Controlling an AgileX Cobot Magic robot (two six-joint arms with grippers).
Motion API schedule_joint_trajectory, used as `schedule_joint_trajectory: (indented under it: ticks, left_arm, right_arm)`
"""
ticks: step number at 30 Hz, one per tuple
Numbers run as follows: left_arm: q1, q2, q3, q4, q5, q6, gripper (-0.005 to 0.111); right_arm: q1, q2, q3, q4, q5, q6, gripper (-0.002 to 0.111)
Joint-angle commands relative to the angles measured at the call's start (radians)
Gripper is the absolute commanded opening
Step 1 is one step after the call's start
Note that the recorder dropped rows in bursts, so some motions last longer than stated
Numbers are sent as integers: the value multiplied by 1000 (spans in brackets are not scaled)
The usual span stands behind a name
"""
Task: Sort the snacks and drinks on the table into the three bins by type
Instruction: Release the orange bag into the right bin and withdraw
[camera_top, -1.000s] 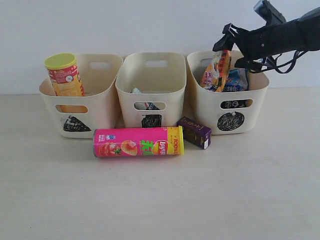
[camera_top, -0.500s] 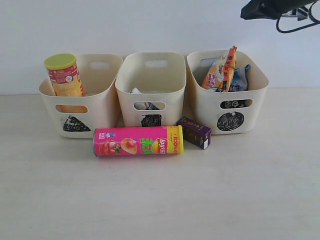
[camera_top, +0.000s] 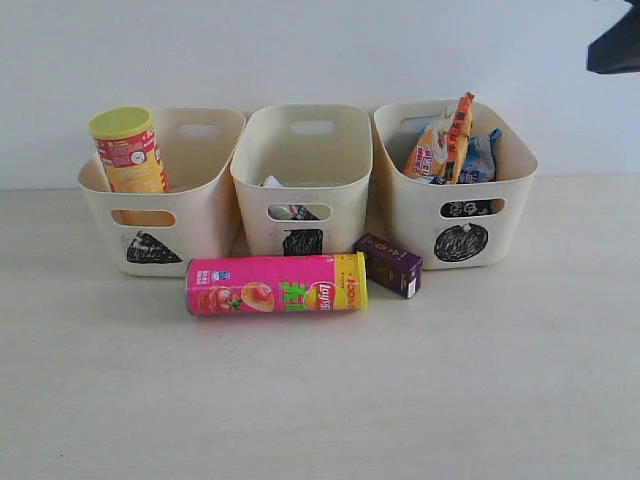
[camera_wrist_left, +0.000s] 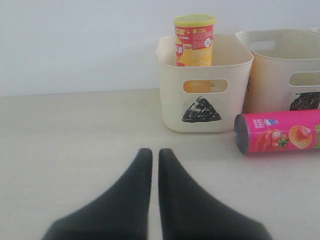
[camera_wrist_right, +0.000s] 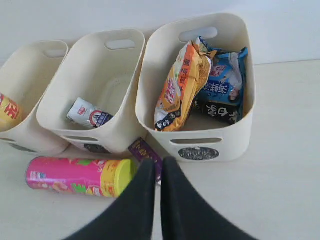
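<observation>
The pink chip tube (camera_top: 275, 283) lies on its side in front of the three bins, with the dark purple carton (camera_top: 388, 265) by its lid end. Upright in the triangle bin (camera_top: 205, 215) is the yellow tube (camera_top: 128, 150). The square bin (camera_top: 340, 215) holds the white-and-blue carton (camera_wrist_right: 89, 114). An orange bag (camera_top: 440, 140) and a blue-and-black bag (camera_top: 478, 158) stand in the circle bin (camera_top: 410, 225). My right gripper (camera_wrist_right: 156, 162) is shut and empty, high up to the right of the circle bin. Low over the table, my left gripper (camera_wrist_left: 151, 152) is shut and empty, short of the triangle bin.
A white wall runs close behind the bins. Bare pale tabletop (camera_top: 320, 400) stretches in front of the pink tube. In the exterior view only a dark piece of the right arm (camera_top: 615, 45) shows, at the top right corner.
The right gripper let go of the orange bag, which now leans in the circle bin. It shut and rose up and to the right. The left gripper has not moved.
</observation>
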Motion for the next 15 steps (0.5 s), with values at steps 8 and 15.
schedule_joint_trajectory:
  ticks: [8,15]
  left_arm:
    - [-3,-3,4,-3,-3,3,4]
    - [-3,-3,4,-3,-3,3,4]
  right_arm:
    - [-3,-472,381,1,122,-111,0]
    - [76,-351,402,-4,165,-335,0]
